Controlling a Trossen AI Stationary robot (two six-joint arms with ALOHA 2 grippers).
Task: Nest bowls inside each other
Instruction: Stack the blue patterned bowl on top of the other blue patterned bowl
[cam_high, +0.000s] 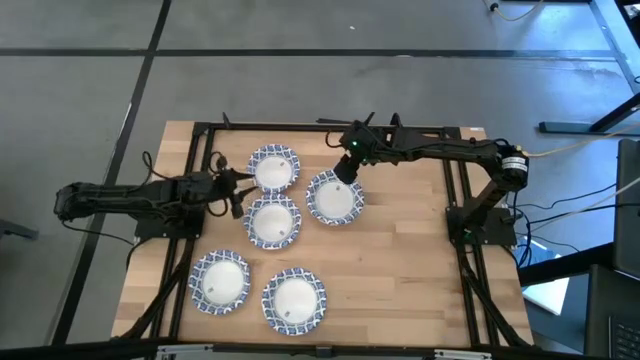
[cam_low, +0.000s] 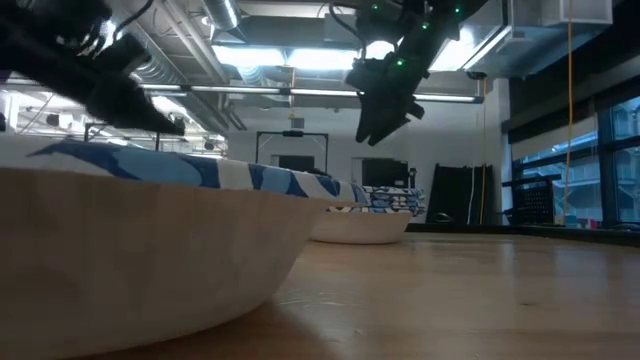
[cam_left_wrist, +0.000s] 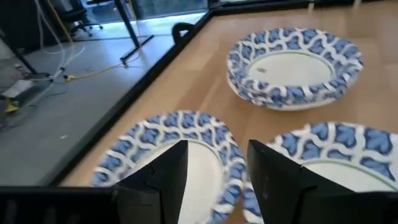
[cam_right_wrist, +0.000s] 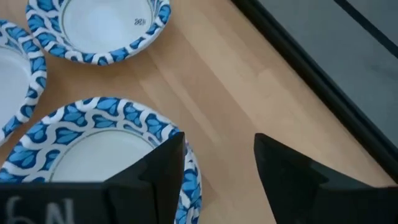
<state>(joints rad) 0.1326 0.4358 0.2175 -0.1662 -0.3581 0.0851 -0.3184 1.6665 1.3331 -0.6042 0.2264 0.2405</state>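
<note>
On wooden table (cam_high: 400, 270), five bowl stacks (cam_high: 273, 222), all empty

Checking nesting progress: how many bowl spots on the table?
5: far-left bowl, far-right bowl, middle bowl, near-left bowl, near-right bowl. Some look stacked, hiding more.

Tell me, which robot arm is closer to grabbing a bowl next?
Probably the left. The right gripper hangs open over the rim of the bowl on the right, one finger already past its edge. The left gripper, also open, sits between two bowls, lower down.
</note>
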